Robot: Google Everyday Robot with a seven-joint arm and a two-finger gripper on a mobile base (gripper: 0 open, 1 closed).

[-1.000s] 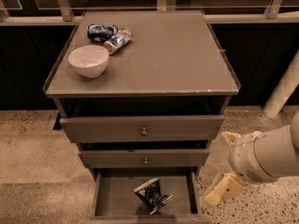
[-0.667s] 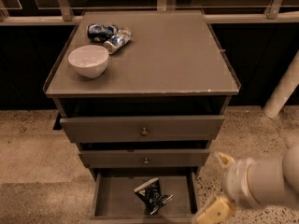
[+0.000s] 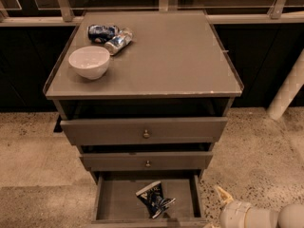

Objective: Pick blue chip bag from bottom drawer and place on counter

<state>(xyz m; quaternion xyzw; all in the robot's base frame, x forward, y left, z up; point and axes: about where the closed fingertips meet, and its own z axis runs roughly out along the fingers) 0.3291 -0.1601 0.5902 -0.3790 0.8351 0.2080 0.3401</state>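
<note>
Right, we're looking down on a grey cabinet standing on a speckled stone floor (image 3: 33, 151), with dark panels and a pale rail (image 3: 247, 18) behind it and a white post (image 3: 287, 91) off to the right. The counter (image 3: 180, 56) is flat and grey, worn along its front edge, with most of its surface bare. On its left side sits a white bowl (image 3: 89, 61), upright, and I can't see anything inside it. Just behind the bowl lie two cans (image 3: 110, 36) on their sides, one blue, one more silver, touching each other.

Down below, the bag (image 3: 153, 198) is easy to spot: dark navy foil, crumpled, with a white edge and white lettering. It lies tilted on the floor of the bottom drawer (image 3: 118, 203), right of centre and towards the front.

That bottom drawer is pulled well out, a shallow grey box, and the bag is the only thing in it. The top drawer (image 3: 104, 132) sits slightly out and the middle drawer (image 3: 109, 161) is pushed further in, each with a small round knob. Their insides are hidden.

And the gripper (image 3: 222, 199) comes in at the bottom right corner, cream-coloured, low over the floor just right of the open drawer and clear of the bag. Its jaws are wide open.
</note>
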